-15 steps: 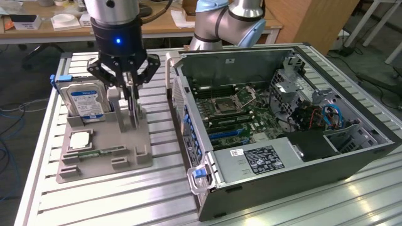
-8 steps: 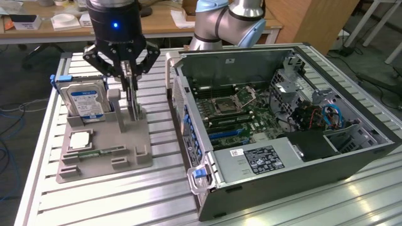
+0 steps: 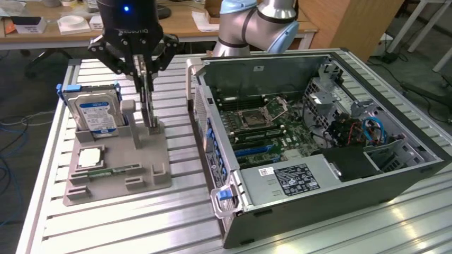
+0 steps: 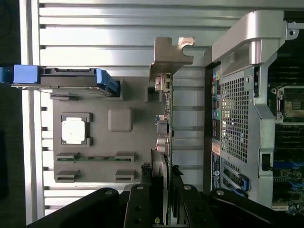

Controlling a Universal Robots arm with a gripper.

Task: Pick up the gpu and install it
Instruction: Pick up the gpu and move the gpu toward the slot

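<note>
Jaws of the gripper [image 3: 144, 79] are closed on the gpu [image 3: 150, 114]. It is stood upright in the grey holder's [image 3: 134, 159] edge slot, so its top edge can be gripped.

Free room: we log a bare table [image 3: 182, 159] strip between holder [image 3: 134, 159] and computer case [image 3: 318, 206], and the case's open top. Obstacle: upright hard drive [image 3: 97, 114] near the card [image 3: 149, 106].
</note>
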